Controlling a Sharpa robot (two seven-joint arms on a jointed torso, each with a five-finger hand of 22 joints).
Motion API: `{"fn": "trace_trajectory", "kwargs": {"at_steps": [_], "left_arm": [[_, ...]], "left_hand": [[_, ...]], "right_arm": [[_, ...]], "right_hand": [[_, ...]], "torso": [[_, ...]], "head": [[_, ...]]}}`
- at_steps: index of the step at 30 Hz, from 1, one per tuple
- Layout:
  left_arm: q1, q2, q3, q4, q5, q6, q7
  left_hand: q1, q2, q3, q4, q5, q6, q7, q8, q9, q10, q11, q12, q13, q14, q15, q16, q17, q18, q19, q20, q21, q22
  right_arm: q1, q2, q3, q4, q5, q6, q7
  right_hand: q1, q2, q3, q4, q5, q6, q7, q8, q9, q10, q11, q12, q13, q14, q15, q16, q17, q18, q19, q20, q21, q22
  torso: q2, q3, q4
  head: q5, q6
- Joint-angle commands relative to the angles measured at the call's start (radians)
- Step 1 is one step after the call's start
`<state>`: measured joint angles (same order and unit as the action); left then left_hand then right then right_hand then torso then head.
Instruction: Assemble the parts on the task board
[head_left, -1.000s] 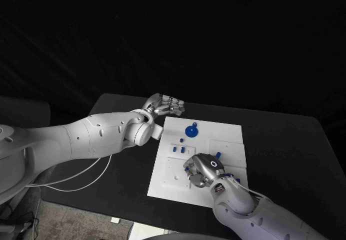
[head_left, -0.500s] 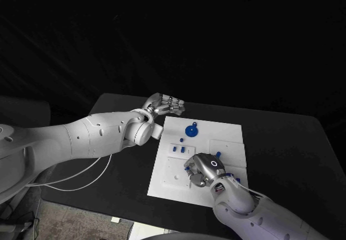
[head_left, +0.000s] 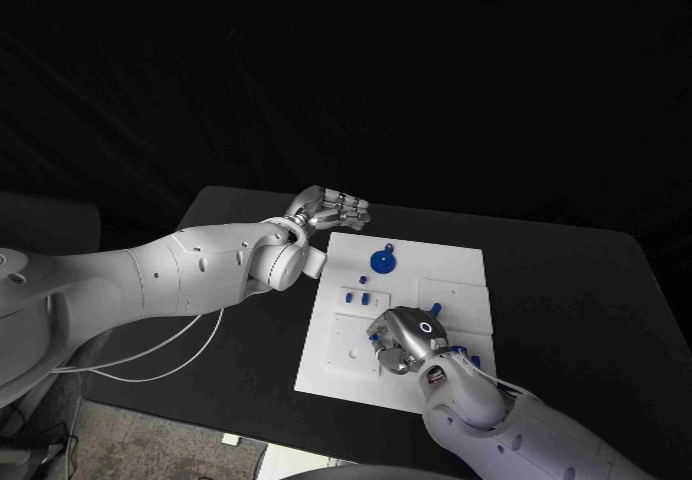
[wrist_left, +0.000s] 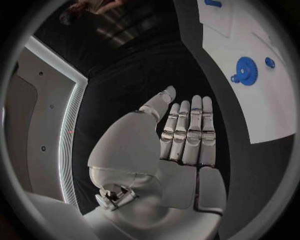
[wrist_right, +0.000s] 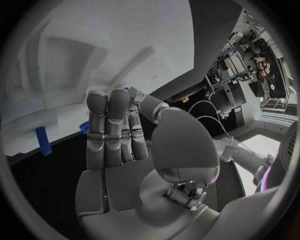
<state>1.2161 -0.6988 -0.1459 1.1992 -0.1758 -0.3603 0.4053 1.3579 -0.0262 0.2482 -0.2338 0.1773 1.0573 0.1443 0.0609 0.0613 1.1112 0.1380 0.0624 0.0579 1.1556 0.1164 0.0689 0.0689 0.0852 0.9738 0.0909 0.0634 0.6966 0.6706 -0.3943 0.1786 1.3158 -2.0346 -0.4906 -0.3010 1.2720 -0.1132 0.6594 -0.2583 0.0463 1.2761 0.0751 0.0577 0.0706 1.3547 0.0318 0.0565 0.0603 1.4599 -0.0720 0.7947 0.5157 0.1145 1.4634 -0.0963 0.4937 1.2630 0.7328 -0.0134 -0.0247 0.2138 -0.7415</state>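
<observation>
The white task board lies mid-table. A blue gear sits at its far side, and small blue parts stand in slots left of centre. My right hand is low over the board's near half, with blue pieces showing beside it. In the right wrist view its fingers are closed, most likely on a small part; a blue block and a small blue piece lie close by. My left hand hovers off the board's far left corner, flat and empty.
The black table has free room to the right of the board and along its left side. From the left wrist, the gear and the board's edge show beyond the fingertips. A white cable hangs under my left arm.
My right hand has stayed still over the board's near half. The left arm and the parts have stayed put.
</observation>
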Motion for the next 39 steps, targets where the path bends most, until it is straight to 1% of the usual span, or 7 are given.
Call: {"fn": "trace_trajectory", "kwargs": {"at_steps": [1, 7, 18, 28, 32, 35, 39], "left_arm": [[0.0, 0.003, 0.001, 0.001, -0.004, 0.014, 0.007], [0.0, 0.003, 0.001, 0.001, -0.004, 0.016, 0.006], [0.0, 0.006, 0.001, 0.001, -0.004, 0.021, 0.003], [0.0, 0.007, 0.001, 0.001, -0.004, 0.027, -0.003], [0.0, 0.006, 0.001, 0.001, -0.004, 0.029, -0.005], [0.0, 0.005, 0.001, 0.001, -0.002, 0.03, -0.006], [0.0, 0.004, 0.001, 0.001, 0.001, 0.03, -0.007]], "left_hand": [[0.002, 0.004, -0.001, 0.003, 0.006, -0.008, 0.001, 0.003, 0.001, -0.007, -0.003, -0.002, 0.0, -0.006, 0.002, -0.006, 0.0, 0.008, 0.002, 0.006, 0.006, -0.001], [0.001, 0.005, -0.003, 0.005, 0.006, -0.009, 0.002, 0.003, 0.001, -0.008, -0.003, -0.002, 0.0, -0.008, 0.003, -0.006, 0.0, 0.008, 0.003, 0.007, 0.006, -0.004], [0.001, 0.006, -0.004, 0.006, 0.005, -0.01, 0.002, 0.003, 0.001, -0.009, -0.002, -0.002, 0.0, -0.01, 0.004, -0.006, 0.0, 0.009, 0.004, 0.007, 0.006, -0.007], [0.003, 0.006, -0.004, 0.006, 0.007, -0.011, 0.002, 0.003, 0.001, -0.011, -0.002, -0.002, 0.0, -0.011, 0.004, -0.006, 0.0, 0.009, 0.003, 0.007, 0.006, -0.008], [0.003, 0.006, -0.004, 0.006, 0.007, -0.011, 0.002, 0.003, 0.001, -0.011, -0.002, -0.002, 0.0, -0.011, 0.004, -0.006, 0.0, 0.009, 0.003, 0.007, 0.006, -0.008], [0.002, 0.005, -0.005, 0.006, 0.006, -0.012, 0.002, 0.003, 0.001, -0.013, -0.001, -0.002, 0.0, -0.013, 0.005, -0.006, 0.0, 0.01, 0.003, 0.008, 0.006, -0.011], [0.002, 0.005, -0.006, 0.008, 0.006, -0.014, 0.003, 0.003, 0.001, -0.013, -0.001, -0.002, 0.0, -0.013, 0.005, -0.006, 0.0, 0.011, 0.004, 0.009, 0.005, -0.014]], "right_arm": [[-0.002, 0.003, -0.003, 0.0, -0.018, 0.037, -0.015], [-0.002, 0.005, -0.005, 0.003, -0.02, 0.047, -0.02], [0.001, 0.022, -0.006, 0.0, -0.023, 0.063, -0.043], [0.005, 0.03, -0.007, -0.007, -0.014, 0.083, -0.055], [0.006, 0.031, -0.007, -0.008, 0.001, 0.094, -0.049], [0.007, 0.03, -0.007, -0.006, 0.015, 0.095, -0.044], [0.007, 0.029, -0.007, -0.004, 0.028, 0.084, -0.038]], "right_hand": [[0.006, 0.008, 0.007, -0.001, 0.002, 0.005, 0.001, 0.006, 0.001, 0.013, -0.01, 0.003, 0.002, -0.005, -0.002, 0.006, -0.001, 0.009, 0.012, 0.0, -0.004, 0.001], [0.006, 0.008, 0.007, -0.001, 0.002, 0.005, 0.001, 0.006, 0.001, 0.013, -0.01, 0.003, 0.002, -0.005, -0.002, 0.006, -0.001, 0.009, 0.012, 0.0, -0.004, 0.001], [0.003, 0.008, 0.01, 0.002, 0.002, 0.002, 0.002, 0.006, 0.0, 0.01, -0.009, 0.003, 0.001, -0.007, -0.001, 0.004, -0.004, 0.007, 0.013, 0.001, -0.025, 0.013], [-0.002, -0.002, 0.009, 0.012, 0.002, -0.011, 0.006, 0.005, -0.002, -0.007, -0.005, 0.003, 0.001, -0.008, 0.002, -0.002, -0.008, 0.005, 0.013, 0.003, -0.055, 0.014], [-0.012, -0.02, -0.003, 0.021, 0.007, -0.043, 0.015, 0.005, -0.005, -0.045, 0.006, 0.003, 0.0, -0.012, 0.011, -0.006, -0.012, 0.008, 0.008, 0.012, -0.087, 0.006], [-0.019, -0.037, -0.004, 0.023, 0.018, -0.063, 0.022, 0.005, -0.006, -0.098, 0.022, 0.002, -0.001, -0.021, 0.021, -0.017, -0.023, 0.013, -0.006, 0.021, -0.158, -0.015], [-0.028, -0.061, -0.004, 0.026, 0.042, -0.076, 0.027, 0.005, -0.007, -0.164, 0.039, 0.002, -0.002, -0.018, 0.029, -0.02, -0.032, 0.019, -0.004, 0.029, -0.179, -0.023]], "torso": [[0.0, -0.0004, 0.0001], [0.0, 0.0003, -0.0008], [0.0, -0.0004, -0.0005], [0.0, 0.0001, -0.0005], [0.0, 0.0005, -0.0004], [0.0, 0.0011, -0.0004], [0.0, 0.0011, -0.0008]], "head": [[0.0, 0.001], [0.001, -0.001], [0.001, -0.001], [0.0, -0.001], [0.0, -0.001], [0.0, -0.001], [0.001, -0.001]]}}
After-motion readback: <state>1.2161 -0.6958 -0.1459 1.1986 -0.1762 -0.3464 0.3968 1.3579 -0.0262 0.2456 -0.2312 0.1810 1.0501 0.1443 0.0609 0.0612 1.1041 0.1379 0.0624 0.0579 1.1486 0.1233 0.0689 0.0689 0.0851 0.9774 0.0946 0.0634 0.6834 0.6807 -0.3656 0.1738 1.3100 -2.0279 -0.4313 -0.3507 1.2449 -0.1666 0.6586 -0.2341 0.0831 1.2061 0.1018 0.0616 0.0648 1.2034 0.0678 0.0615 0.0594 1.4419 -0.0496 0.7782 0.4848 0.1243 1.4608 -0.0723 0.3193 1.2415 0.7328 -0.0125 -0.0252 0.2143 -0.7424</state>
